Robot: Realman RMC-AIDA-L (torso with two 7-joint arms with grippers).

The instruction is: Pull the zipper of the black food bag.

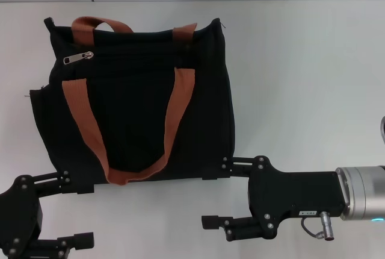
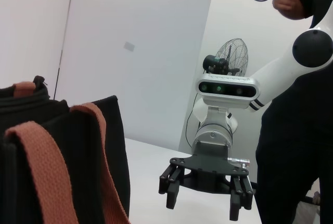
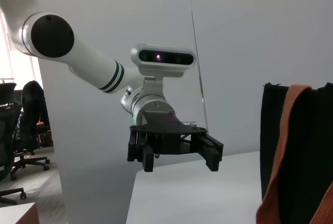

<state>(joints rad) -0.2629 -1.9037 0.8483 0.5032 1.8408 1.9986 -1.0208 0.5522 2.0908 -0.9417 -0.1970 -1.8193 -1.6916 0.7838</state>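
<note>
The table [image 1: 313, 60] is white and carries the bag [image 1: 138, 96] on its left half, toward the far side, standing upright with its front face toward me, so the zip line and both orange handles [image 1: 174, 114] face the head camera. That stance suits the job: the zip runs left to right across the upper part of the face, open to a reach from the front. The right gripper [image 1: 219, 193] hangs over the table at the near edge, just off the bag's near right corner, its fingers spread wide with nothing between them; the far finger lies beside the bag's near hem, though whether it touches I cannot tell. The left gripper [image 1: 81, 214] sits at the near left, by the bag's near left corner, fingers also wide and empty. Both look poised at the start, neither near the pull. The zipper [image 1: 79, 58], a small silver tab, lies at the far left end of the zip line, so it would likely have to travel rightward.
</note>
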